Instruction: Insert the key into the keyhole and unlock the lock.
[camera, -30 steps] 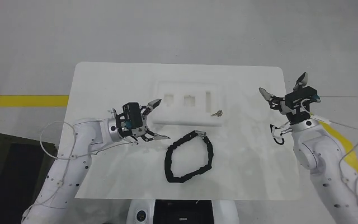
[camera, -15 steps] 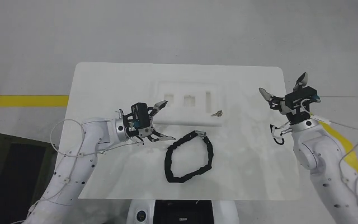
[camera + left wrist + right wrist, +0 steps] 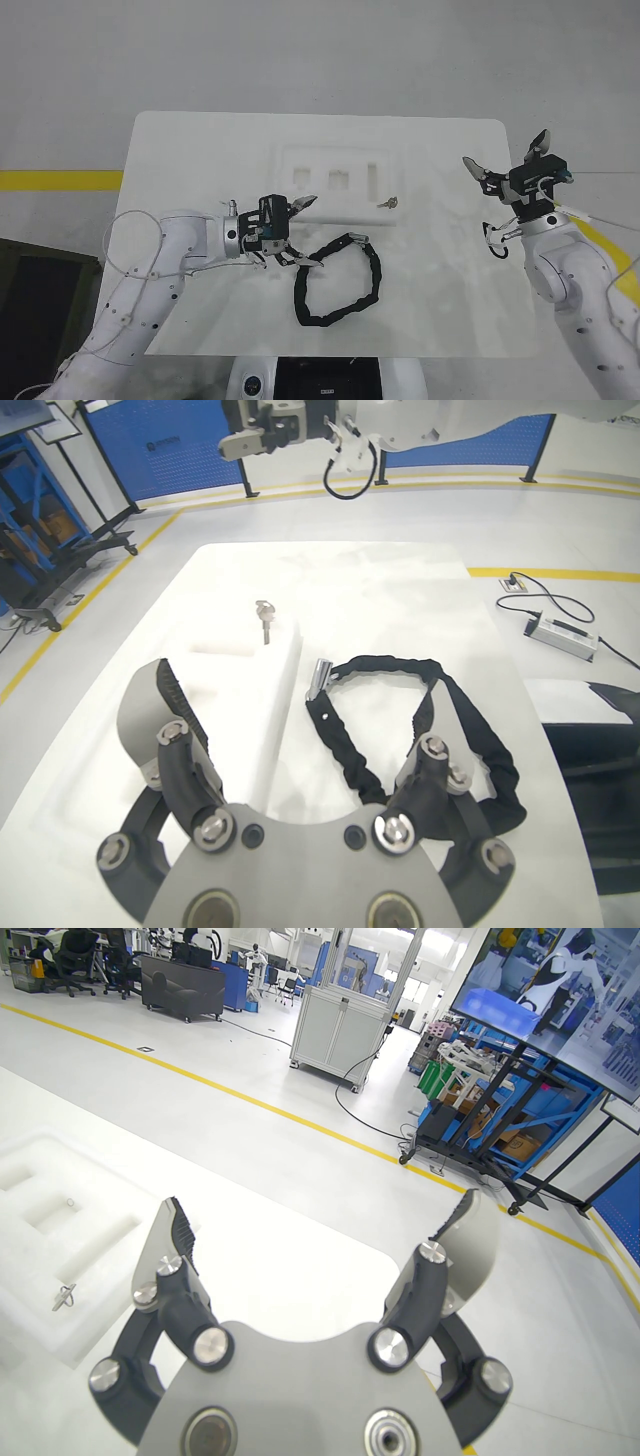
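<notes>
Top view: key point(image 3: 387, 203) untouched, one o'clock of lock point(image 3: 374, 268); left gripper point(image 3: 308, 233), right gripper point(image 3: 505, 150) spread empty; insertion pending

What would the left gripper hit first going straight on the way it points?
Likely the lock. The left gripper is open and points at the lock's near black stretch and its metal end. How high the gripper is can't be told, so it might pass just above.

Tray point(image 3: 340, 212) sits mid-table point(image 3: 200, 150), nearer the far edge. Key point(image 3: 387, 203) on tray's right end. Chain lock point(image 3: 376, 272) just before tray, toward near edge.
</notes>
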`<action>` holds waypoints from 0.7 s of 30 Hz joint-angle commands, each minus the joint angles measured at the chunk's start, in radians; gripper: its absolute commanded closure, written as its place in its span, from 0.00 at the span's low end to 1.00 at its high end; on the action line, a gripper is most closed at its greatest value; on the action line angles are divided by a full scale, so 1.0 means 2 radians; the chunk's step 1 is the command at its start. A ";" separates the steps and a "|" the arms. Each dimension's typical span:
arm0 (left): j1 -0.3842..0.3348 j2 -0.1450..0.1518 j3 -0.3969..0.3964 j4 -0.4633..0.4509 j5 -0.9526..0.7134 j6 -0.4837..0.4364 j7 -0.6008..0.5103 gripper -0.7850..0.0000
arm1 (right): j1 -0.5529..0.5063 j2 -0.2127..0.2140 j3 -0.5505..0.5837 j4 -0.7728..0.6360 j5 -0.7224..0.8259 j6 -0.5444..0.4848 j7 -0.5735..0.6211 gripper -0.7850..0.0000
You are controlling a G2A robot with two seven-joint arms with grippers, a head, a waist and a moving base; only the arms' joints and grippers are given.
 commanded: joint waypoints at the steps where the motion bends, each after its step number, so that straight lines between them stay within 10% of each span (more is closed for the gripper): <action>1: -0.028 -0.003 0.042 0.009 0.003 0.000 -0.012 0.00 | 0.000 0.000 0.000 0.000 0.000 0.000 0.000 0.00; 11: -0.123 -0.023 0.171 0.087 0.030 0.000 0.001 0.00 | 0.000 0.000 0.000 0.000 0.000 0.000 0.000 0.00; 21: -0.160 -0.040 0.210 0.150 0.077 0.007 0.061 0.00 | 0.000 0.000 0.000 0.000 0.000 0.000 0.000 0.00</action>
